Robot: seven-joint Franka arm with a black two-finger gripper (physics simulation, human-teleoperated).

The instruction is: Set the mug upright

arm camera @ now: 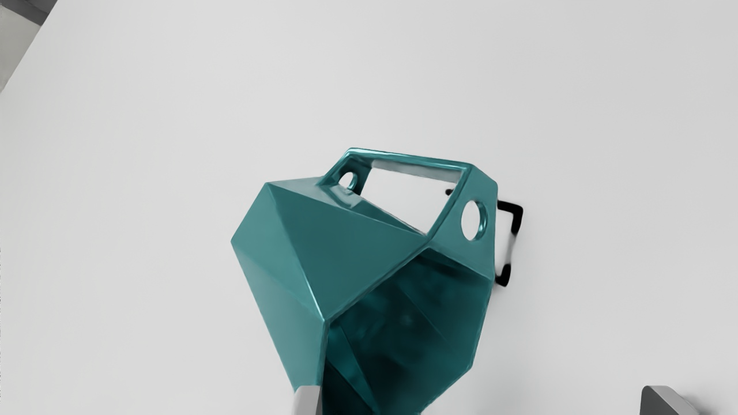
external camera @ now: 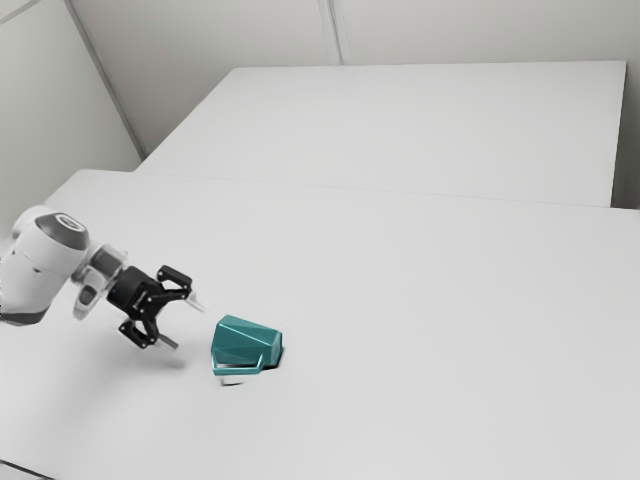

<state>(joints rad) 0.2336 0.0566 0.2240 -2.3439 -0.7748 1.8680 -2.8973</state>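
The gripper point(arm camera: 485, 399) is standing nearest, its fingers point(arm camera: 308, 402) being wide apart and holding nothing. The mug point(external camera: 245, 343) is lying sideways on the table point(external camera: 430, 330), its mouth point(arm camera: 409, 328) facing the gripper. For good grasp, the robot should be centring carefully, without pushing it.

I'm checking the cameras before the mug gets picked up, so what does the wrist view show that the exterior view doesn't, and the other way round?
The wrist view adds the dark inside of the mug and the round holes in its handle.

The exterior view adds the white arm behind the gripper and the pale wall.

Both share the teal mug lying on its side on the white table, and the gripper's fingers standing apart.
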